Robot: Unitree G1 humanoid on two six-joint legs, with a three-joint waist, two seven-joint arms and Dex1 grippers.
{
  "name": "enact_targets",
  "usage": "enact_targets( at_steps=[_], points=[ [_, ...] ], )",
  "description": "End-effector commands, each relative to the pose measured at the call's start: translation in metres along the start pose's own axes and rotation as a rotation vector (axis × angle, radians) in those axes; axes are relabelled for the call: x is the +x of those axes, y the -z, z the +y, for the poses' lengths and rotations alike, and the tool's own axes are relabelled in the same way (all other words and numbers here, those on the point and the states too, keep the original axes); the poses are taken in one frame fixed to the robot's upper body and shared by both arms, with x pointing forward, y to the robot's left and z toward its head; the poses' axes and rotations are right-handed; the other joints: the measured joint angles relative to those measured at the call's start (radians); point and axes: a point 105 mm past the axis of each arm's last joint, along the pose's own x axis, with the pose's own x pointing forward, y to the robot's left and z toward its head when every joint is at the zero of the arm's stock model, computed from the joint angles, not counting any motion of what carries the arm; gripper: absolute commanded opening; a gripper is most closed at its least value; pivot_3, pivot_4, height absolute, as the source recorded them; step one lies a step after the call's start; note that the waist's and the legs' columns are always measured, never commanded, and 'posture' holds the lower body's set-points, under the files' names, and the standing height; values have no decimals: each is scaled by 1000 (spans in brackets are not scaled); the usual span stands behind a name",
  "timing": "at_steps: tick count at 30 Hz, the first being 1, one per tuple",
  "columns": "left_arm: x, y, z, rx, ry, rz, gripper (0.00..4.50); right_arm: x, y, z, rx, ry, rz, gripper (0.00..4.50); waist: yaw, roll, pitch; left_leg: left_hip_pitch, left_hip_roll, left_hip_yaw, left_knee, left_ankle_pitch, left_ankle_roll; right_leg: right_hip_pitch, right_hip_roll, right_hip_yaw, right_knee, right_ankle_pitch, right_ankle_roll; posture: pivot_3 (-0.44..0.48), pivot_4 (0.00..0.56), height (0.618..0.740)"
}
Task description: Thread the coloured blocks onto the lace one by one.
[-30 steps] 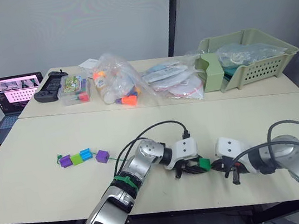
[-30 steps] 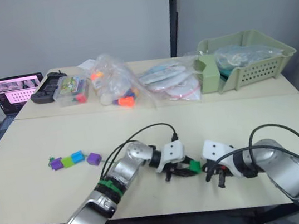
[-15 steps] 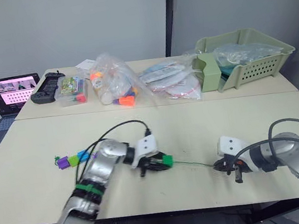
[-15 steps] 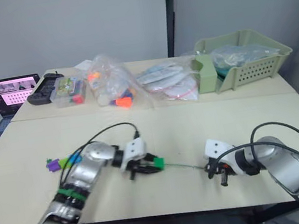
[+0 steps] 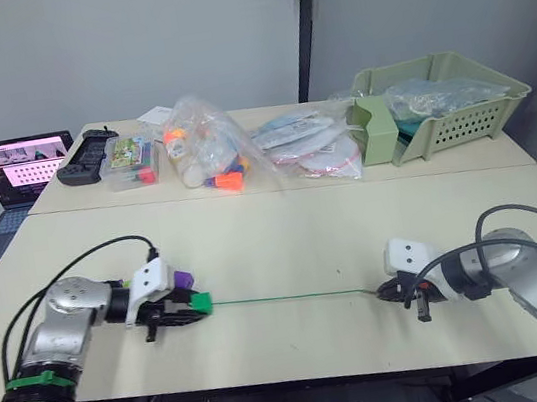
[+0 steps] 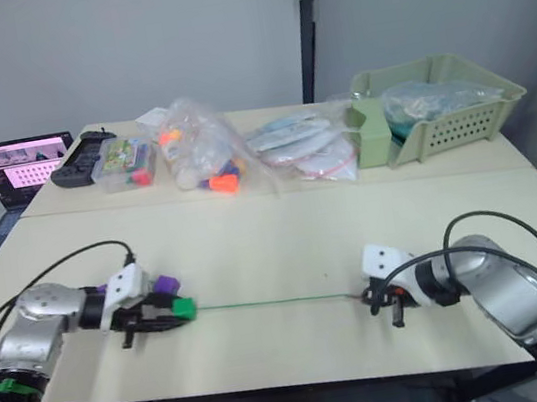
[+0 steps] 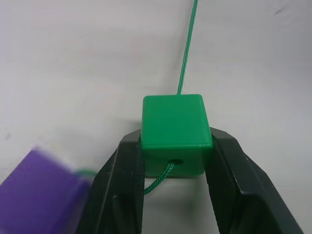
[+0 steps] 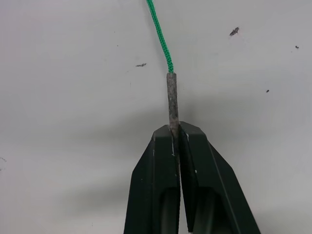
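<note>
The left gripper [image 7: 173, 161] lies low over the worktop [image 5: 283, 229] at its near left side, jaws pinching the dark green block [image 7: 174, 131] by two opposite faces. The lace [image 5: 283, 299] enters the hole in the block's face toward the wrist and leaves from the far face. From there it runs in a straight, taut line across the worktop to the right gripper [image 8: 174, 134]. That gripper's jaws are pressed together on the lace's pale stiff tip [image 8: 171, 100], with the green cord starting just beyond it.

A purple block [image 5: 183, 278] sits just beside the left gripper, on its far side, close to the dark green block.

At the back of the worktop stand a pale green basket [image 5: 441, 104] and clear plastic bags [image 5: 210, 149], with a laptop [image 5: 16, 168] off its left edge. No brand, label or writing can be read on any item.
</note>
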Motion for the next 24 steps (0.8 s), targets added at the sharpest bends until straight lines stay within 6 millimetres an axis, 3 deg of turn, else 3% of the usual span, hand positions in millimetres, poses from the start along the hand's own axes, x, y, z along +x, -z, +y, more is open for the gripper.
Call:
enact_targets(
  at_steps=[1,2,4,11,18,24],
  points=[
    [-12,2,12,-11,-54,11,1205,-3,-9,-4,-44,10,-21,0,0,0,0,0,0,0,0,0,0,0,0,0,0,0,0,0,150,732],
    [-15,3,16,-26,-70,10,1205,-2,-10,-4,-46,7,-23,0,0,0,0,0,0,0,0,0,0,0,0,0,0,0,0,0,150,732],
    [-19,1,20,-38,-81,9,2269,-2,-11,-5,-50,4,-27,0,-1,0,0,0,0,0,0,0,0,0,0,0,0,0,0,0,150,732],
    [-20,-15,18,32,-23,39,4468,-3,-12,-4,-54,-4,-32,0,-1,0,0,-2,0,0,0,0,0,-2,0,0,1,0,0,0,150,732],
    [-20,-44,18,138,97,108,4468,-2,-13,0,-43,-15,-42,0,1,0,0,-2,0,0,0,0,0,-2,0,0,1,0,0,0,150,732],
    [-22,-36,27,244,158,384,4468,1,-10,10,-4,-34,-48,0,-3,0,0,-2,0,0,0,0,0,-2,1,0,1,0,0,0,150,732]
  ],
)
